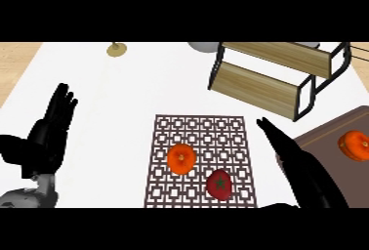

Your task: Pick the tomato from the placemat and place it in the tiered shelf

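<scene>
Right robot hand (302,166) reaches in from the lower right corner with its fingers straight and together, released and holding nothing. It lies just beside the right edge of the placemat (202,132), fingertips near the mat's upper right corner; whether it touches the desk (108,97) cannot be told, and its wrist is cut off at the lower edge. The tomato (218,184) sits on the placemat's lower right part, just left of that hand and apart from it. An orange fruit (181,158) lies on the mat near the tomato, up and to its left.

On the hand's other side is a brown board (324,134), partly hidden by the hand and cut off at the right edge, carrying a second orange fruit (355,145) that is also cut off.

The tiered shelf (274,78) stands beyond the mat at the upper right, its wooden levels bare, with open desk between it and the mat. A grey round thing (204,46) behind it is mostly hidden. A small tan object (116,49) stands near the far edge.

The left robot hand (43,139) rests open at the left edge, fingers up, with bare desk between it and the mat.
</scene>
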{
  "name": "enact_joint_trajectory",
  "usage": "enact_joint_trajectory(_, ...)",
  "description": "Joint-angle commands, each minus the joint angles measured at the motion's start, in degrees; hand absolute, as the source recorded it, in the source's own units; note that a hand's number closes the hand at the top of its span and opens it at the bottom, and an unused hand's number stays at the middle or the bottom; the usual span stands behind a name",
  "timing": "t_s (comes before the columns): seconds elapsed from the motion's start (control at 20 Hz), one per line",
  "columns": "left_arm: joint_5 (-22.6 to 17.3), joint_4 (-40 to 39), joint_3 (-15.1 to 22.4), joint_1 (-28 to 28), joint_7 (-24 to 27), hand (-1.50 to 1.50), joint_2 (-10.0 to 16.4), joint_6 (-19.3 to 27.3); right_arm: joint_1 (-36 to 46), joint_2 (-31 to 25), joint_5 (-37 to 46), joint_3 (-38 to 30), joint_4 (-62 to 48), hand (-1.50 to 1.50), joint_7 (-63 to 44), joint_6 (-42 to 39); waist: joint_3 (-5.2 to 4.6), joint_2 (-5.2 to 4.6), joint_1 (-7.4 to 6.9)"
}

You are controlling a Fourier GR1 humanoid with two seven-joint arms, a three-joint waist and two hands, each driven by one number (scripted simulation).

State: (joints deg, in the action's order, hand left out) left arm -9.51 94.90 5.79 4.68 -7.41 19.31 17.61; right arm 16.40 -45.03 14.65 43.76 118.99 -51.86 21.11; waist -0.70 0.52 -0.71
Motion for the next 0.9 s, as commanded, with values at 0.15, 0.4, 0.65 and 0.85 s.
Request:
enact_joint_trajectory(0.15,1.0,0.0,1.1,-0.9,1.3,0.00,-1.3,0.3,11.7,7.8,6.6,6.0,0.2,-1.50,-27.3,-11.3,0.21,-0.06,-0.92)
enact_joint_trajectory(0.4,0.3,-0.6,-0.4,1.0,0.1,0.00,-0.8,-0.1,16.7,13.1,8.2,8.4,-6.7,-1.50,-32.9,-18.1,0.29,-0.23,-0.46)
enact_joint_trajectory(0.65,0.9,-0.9,-0.1,0.8,0.7,0.00,-1.3,0.2,15.7,15.3,9.7,11.0,-14.1,-1.50,-33.3,-21.9,0.35,-0.16,0.46)
enact_joint_trajectory(0.85,0.7,-2.2,-0.8,0.4,0.1,0.00,-1.6,0.6,14.0,17.8,12.0,10.7,-15.9,-1.50,-33.3,-23.7,0.35,0.15,1.91)
